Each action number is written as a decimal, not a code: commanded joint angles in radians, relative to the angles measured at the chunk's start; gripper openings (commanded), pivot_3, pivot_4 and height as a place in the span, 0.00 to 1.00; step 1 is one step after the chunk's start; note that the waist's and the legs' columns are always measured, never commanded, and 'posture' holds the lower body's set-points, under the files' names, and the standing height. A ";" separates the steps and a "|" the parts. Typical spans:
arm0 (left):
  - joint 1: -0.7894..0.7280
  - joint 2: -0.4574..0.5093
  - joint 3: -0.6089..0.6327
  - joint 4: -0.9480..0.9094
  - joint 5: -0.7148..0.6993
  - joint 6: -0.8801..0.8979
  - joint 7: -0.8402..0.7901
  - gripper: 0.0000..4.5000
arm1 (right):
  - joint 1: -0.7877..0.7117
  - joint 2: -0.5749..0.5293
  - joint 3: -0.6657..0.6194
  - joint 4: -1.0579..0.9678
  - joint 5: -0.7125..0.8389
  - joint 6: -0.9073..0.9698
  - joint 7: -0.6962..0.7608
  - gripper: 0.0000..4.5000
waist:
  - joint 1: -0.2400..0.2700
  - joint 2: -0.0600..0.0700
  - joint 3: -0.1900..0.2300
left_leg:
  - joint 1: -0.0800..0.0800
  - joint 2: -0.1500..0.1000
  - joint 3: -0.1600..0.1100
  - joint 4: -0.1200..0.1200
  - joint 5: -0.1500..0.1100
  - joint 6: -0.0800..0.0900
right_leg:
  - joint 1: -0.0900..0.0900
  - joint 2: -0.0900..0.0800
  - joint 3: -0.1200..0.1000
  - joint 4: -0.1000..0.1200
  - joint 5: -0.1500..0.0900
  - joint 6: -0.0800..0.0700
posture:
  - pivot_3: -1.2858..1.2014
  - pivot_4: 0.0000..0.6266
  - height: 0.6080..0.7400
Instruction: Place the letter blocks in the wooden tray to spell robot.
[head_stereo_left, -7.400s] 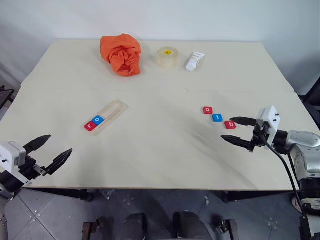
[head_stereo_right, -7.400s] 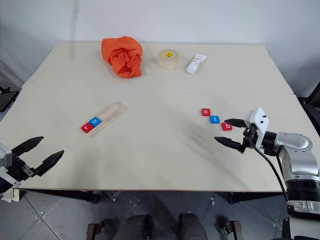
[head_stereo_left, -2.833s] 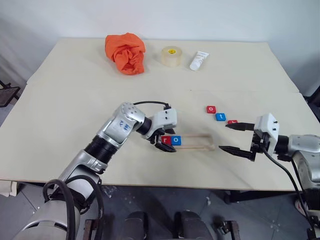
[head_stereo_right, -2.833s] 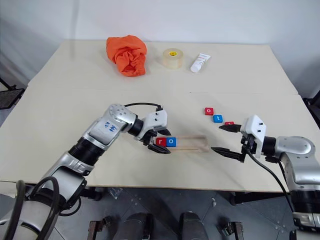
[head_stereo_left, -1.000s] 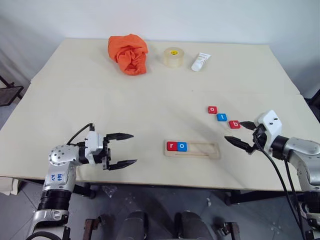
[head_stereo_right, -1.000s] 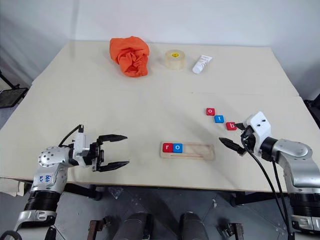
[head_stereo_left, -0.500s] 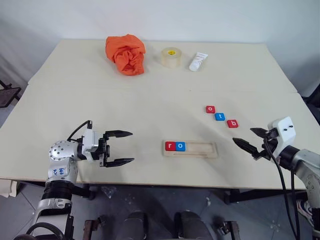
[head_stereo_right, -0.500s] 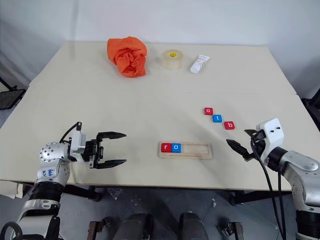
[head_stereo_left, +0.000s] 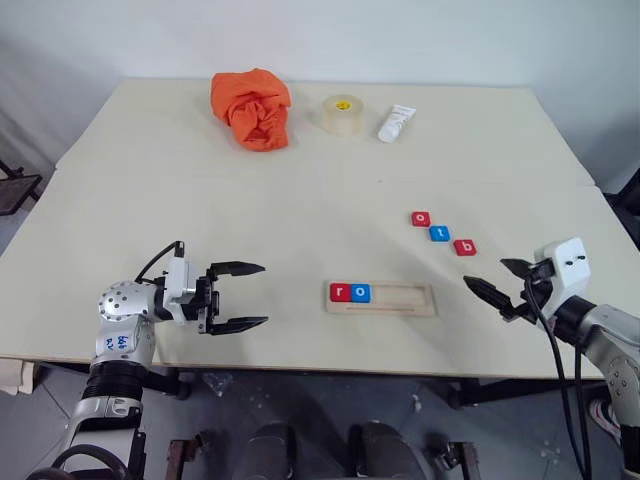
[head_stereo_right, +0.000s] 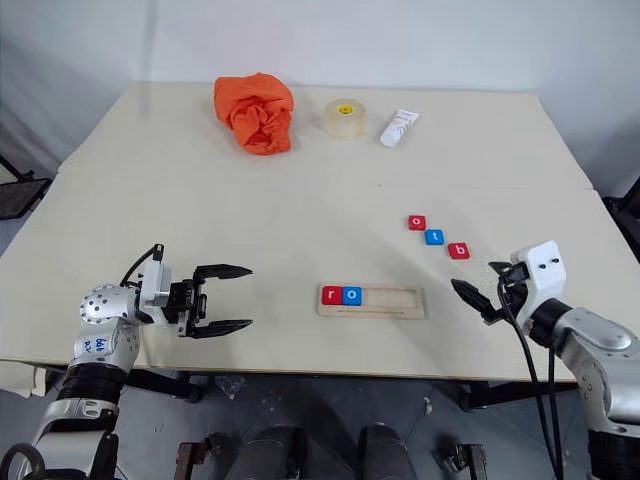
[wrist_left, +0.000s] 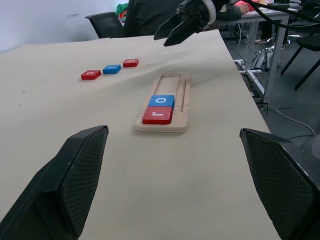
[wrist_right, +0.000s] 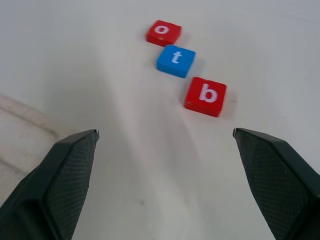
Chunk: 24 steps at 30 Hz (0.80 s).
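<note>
We see the long pale-wood tray on the cream table, red "r" tile and blue "o" tile inside. Red "o", blue "t" and red "b" lie loose. Both grippers, left and right, hover with jaws released.

left gripper level, jaws spread, pointing right; right gripper also seems wide open, empty.

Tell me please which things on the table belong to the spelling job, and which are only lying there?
For the job:
- wooden tray, holding red r and blue o
- loose red o, blue t, red b

Just lying about:
- orange cloth
- tape roll
- white tube
</note>
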 joint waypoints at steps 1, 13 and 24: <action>-0.018 0.009 0.003 -0.014 -0.008 -0.012 -0.027 1.00 | -0.096 0.042 0.012 0.014 -0.013 0.009 -0.091 1.00 | -0.003 0.000 0.000 | 0.000 0.000 0.000 -0.001 0.000 0.000 | 0.000 0.000 0.000 0.000 0.000 0.000 | 0.52 0.24 1.00; -0.004 0.008 -0.002 -0.030 -0.009 -0.011 -0.023 1.00 | -0.291 0.158 0.125 0.334 -0.151 -0.132 -0.169 1.00 | -0.016 0.000 0.000 | 0.001 0.000 0.001 -0.006 0.003 -0.003 | 0.000 0.000 -0.001 0.001 0.000 0.000 | 0.52 0.24 1.00; 0.003 0.011 0.004 -0.041 -0.009 -0.011 -0.010 1.00 | -0.275 0.206 0.141 0.400 -0.196 -0.184 -0.213 0.96 | -0.017 0.000 0.000 | 0.001 0.000 0.001 -0.007 0.003 -0.003 | 0.000 0.000 -0.001 0.001 0.000 0.000 | 0.52 0.24 1.00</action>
